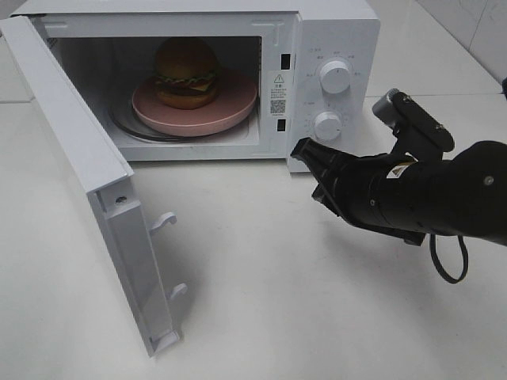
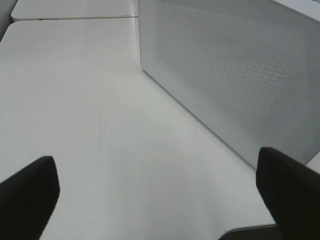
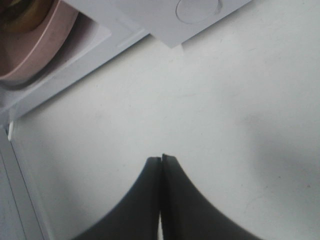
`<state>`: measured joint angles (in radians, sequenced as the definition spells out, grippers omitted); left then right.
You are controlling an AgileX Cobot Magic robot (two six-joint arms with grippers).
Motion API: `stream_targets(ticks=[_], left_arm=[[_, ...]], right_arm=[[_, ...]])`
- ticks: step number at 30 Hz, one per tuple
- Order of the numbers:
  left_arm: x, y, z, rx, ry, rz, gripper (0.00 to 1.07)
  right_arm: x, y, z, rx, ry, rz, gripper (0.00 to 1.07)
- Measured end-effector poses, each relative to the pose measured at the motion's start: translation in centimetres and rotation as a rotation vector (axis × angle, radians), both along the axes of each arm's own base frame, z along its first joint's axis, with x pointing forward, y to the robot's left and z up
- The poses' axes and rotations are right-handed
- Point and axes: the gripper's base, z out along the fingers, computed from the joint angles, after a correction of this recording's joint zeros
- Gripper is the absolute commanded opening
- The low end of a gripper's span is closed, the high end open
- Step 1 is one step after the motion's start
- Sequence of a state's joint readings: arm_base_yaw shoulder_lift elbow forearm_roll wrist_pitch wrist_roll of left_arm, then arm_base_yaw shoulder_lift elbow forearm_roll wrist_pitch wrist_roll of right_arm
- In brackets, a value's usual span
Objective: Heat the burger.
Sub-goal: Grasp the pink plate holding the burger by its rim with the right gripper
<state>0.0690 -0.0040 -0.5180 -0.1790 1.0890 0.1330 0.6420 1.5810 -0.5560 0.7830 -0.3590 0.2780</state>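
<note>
The burger [image 1: 186, 73] sits inside the microwave [image 1: 333, 32], in the middle of a round pink plate [image 1: 238, 107] that rests on the glass turntable [image 1: 125, 127]. In the high view it lies toward 11 o'clock from the centre of the scene. Its glossy brown bun faces the opening, with a green and yellow frill showing under the dome. The door [image 1: 71, 158] stands wide open toward 8 o'clock from the burger, and its two white latch hooks [image 1: 164, 222] stick out over the worktop [image 1: 277, 301]. At 3 o'clock from the burger is the control panel, with an upper knob [image 1: 334, 77] and a lower knob [image 1: 327, 124], one above the other. The right tool [image 1: 305, 154] is at about 4 o'clock from the burger, outside the cavity, just in front of the panel's lower corner and below the lower knob. It does not touch the casing. Its fingers are pressed together on nothing; the right wrist view shows the dark tips meeting in a thin seam over bare worktop, with the plate's rim and the oven's front edge beyond. The left tool [image 2: 160, 195] is outside the high view. Its own camera shows two dark fingers spread wide with nothing between them, above the worktop and near a white dotted panel of the microwave; door or side wall cannot be told.
</note>
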Motion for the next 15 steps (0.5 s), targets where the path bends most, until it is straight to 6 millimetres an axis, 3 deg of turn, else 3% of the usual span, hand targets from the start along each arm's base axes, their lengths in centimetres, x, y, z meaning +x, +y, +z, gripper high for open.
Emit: stream_targets(ticks=[15], left_arm=[[0.0,0.0,0.0,0.000,0.000,0.000,1.01]], right_arm=[[-2.1,0.4,1.9,-0.136,0.007,0.342,0.01]])
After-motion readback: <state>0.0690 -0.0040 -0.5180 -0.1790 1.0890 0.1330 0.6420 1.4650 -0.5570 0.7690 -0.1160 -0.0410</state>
